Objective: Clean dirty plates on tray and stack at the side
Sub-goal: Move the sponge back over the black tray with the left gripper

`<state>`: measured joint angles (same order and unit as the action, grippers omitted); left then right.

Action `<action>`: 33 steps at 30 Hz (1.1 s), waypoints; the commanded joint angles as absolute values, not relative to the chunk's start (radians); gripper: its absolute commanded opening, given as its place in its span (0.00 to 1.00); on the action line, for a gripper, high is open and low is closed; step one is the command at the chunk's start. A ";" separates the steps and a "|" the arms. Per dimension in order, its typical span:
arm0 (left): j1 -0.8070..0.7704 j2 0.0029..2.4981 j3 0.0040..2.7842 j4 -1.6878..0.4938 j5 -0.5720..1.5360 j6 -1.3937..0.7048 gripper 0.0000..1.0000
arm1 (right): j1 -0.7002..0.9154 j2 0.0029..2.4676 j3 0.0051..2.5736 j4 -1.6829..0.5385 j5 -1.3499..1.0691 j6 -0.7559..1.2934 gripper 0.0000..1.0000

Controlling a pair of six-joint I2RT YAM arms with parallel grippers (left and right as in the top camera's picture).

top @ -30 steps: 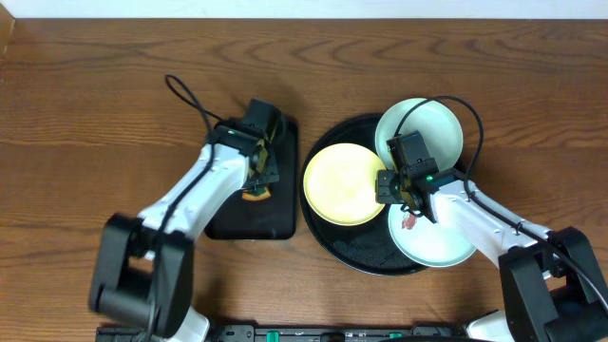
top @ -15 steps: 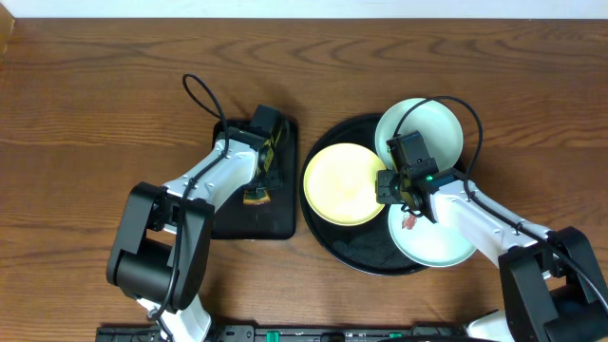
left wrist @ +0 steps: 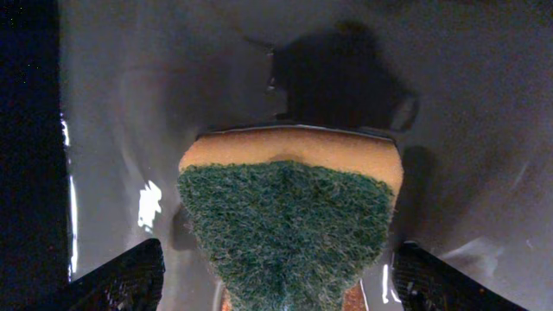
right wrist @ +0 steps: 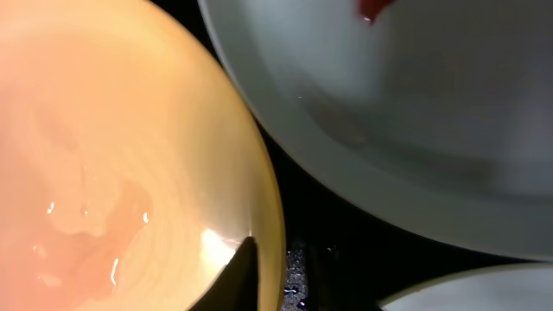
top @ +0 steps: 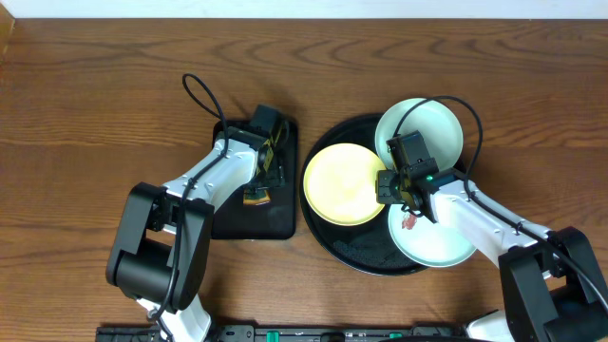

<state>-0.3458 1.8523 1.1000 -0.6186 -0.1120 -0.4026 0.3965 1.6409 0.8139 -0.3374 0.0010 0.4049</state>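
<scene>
Currently left fingers (left wrist: 112,276) sit open astride the sponge (left wrist: 289,216); whether the right fingers (right wrist: 240,275) grip, I cannot tell. A weak pinch could drop the yellow plate (top: 337,185).

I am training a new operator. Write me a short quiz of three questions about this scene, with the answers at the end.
1. True or false: the yellow plate lies on the round tray.
2. What lies between the wide-open fingers of the left end effector? A) a sponge B) a plate C) a spoon
3. In the overhead view, which mint plate shows a red smear, the top or the bottom one?

Key: 1 true; 2 A; 3 the bottom mint plate.
</scene>
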 commanded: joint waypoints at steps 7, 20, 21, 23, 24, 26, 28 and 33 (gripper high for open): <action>-0.342 1.866 1.095 -0.626 -0.121 -0.389 0.86 | 0.391 1.646 0.807 -0.334 0.014 0.403 0.03; -0.342 1.866 1.095 -0.626 -0.121 -0.389 0.86 | 0.390 1.655 0.803 -0.325 0.014 0.405 0.11; -0.342 1.866 1.095 -0.626 -0.121 -0.389 0.86 | 0.390 1.655 0.803 -0.325 0.014 0.408 0.11; -0.342 1.866 1.095 -0.626 -0.121 -0.389 0.86 | 0.391 1.655 0.803 -0.325 0.014 0.408 0.11; -0.342 1.866 1.095 -0.626 -0.121 -0.389 0.86 | 0.391 1.655 0.803 -0.325 0.014 0.408 0.11; -0.342 1.866 1.095 -0.626 -0.121 -0.389 0.86 | 0.391 1.655 0.803 -0.325 0.014 0.408 0.12; -0.342 1.866 1.095 -0.626 -0.121 -0.389 0.86 | 0.390 1.655 0.803 -0.325 0.014 0.411 0.14; -0.342 1.866 1.095 -0.626 -0.121 -0.389 0.87 | 0.391 1.655 0.803 -0.329 0.014 0.411 0.11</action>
